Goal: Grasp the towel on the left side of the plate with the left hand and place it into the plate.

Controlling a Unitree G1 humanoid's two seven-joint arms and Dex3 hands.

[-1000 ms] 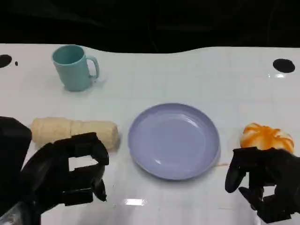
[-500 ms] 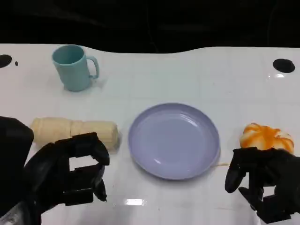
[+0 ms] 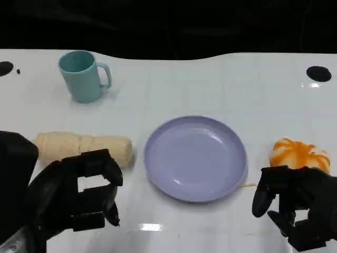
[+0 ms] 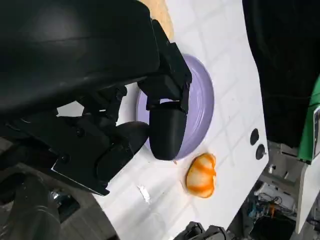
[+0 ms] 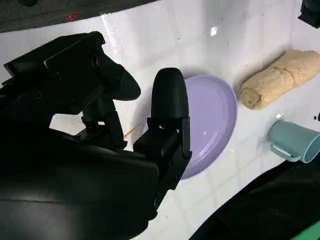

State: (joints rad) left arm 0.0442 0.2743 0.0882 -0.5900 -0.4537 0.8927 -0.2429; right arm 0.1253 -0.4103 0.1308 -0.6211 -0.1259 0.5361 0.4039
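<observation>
Moved: nothing; both hands and all the things sit where they were a moment ago.
Left hand (image 3: pixel 73 197): fingers (image 3: pixel 100 163) curled in, holding nothing, just in front of the towel, by the desk's near edge.
Right hand (image 3: pixel 295 208): fingers curled in, holding nothing, just in front of the orange thing (image 3: pixel 299 154).
Towel (image 3: pixel 84 147): rolled up on the desk (image 3: pixel 210 84), beside the plate (image 3: pixel 196 158), on its left.
Mug (image 3: pixel 84 75): blue-green, upright, near the far left corner.

The left robot hand (image 3: pixel 79 192) hides the towel's (image 3: pixel 84 146) near edge.
</observation>
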